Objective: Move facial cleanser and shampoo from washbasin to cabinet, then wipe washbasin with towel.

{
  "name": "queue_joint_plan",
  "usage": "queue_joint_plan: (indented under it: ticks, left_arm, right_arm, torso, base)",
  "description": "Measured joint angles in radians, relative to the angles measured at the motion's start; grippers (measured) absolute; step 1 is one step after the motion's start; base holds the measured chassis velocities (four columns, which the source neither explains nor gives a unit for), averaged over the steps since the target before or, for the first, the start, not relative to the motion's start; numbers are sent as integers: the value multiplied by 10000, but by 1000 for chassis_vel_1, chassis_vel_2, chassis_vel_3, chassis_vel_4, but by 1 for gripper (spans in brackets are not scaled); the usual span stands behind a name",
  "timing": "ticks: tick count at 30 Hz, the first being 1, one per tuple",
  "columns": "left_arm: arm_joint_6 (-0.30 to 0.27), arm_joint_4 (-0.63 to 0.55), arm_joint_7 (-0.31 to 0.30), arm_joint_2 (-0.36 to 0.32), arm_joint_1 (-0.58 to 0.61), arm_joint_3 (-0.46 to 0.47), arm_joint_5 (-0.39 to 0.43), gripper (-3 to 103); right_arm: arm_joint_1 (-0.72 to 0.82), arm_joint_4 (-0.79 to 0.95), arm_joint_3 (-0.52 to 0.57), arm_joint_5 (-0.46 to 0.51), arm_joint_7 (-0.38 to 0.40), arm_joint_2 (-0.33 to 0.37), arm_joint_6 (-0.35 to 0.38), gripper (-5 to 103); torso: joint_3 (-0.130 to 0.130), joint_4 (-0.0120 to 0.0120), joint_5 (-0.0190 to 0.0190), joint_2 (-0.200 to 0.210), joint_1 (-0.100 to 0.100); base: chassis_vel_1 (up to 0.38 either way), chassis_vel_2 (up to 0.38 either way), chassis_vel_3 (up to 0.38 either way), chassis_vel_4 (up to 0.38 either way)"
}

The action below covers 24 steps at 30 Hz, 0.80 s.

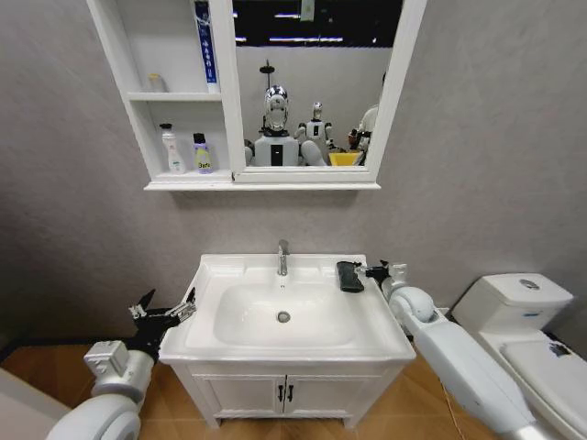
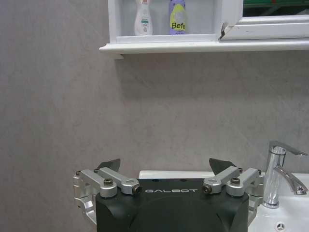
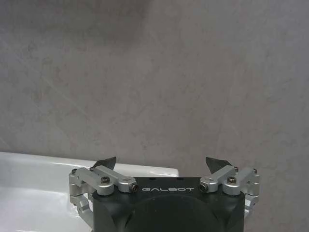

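The white washbasin (image 1: 206, 321) stands at the centre with its chrome tap (image 1: 282, 258). The dark towel (image 1: 349, 275) lies folded on its back right rim. My right gripper (image 1: 374, 271) hovers open just right of the towel, with nothing between its fingers (image 3: 108, 163). My left gripper (image 1: 167, 307) hangs open beside the basin's left edge, also holding nothing. In the cabinet (image 1: 124, 64), the lowest compartment holds a white bottle (image 1: 171, 149) and a purple bottle (image 1: 202, 154). I cannot tell which is the facial cleanser and which the shampoo.
A blue tube (image 1: 207, 46) stands in the cabinet's upper compartment. The mirror (image 1: 312, 82) adjoins the cabinet on the right. A white toilet (image 1: 523, 321) sits close to my right arm. Below the basin is a two-door vanity (image 1: 248, 394).
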<state>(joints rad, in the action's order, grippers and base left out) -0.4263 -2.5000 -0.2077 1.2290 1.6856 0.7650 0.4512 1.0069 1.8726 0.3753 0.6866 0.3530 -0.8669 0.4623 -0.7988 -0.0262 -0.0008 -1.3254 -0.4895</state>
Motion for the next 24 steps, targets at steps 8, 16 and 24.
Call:
queue_joint_plan:
  ticks: [8, 16, 24]
  left_arm:
    - [0, 1, 4, -1, -1, -2, 0, 100]
    - [1, -1, 2, 0, -1, -1, 0, 100]
    - [1, 0, 2, -1, 0, -1, 0, 100]
  right_arm:
    - [2943, 3607, 1871, 468, 1497, -727, 858, 100]
    - [6855, 6360, 2867, -1655, 896, -2526, 699, 100]
    - [6930, 6428, 2728, -3276, 576, -3041, 679, 100]
  torso:
    - [0, 1, 6, 1, 0]
    - [2, -4, 0, -1, 3]
    - [-2, 2, 5, 0, -1]
  base:
    - [0, 0, 0, 0]
    - [0, 0, 0, 0]
    - [0, 0, 0, 0]
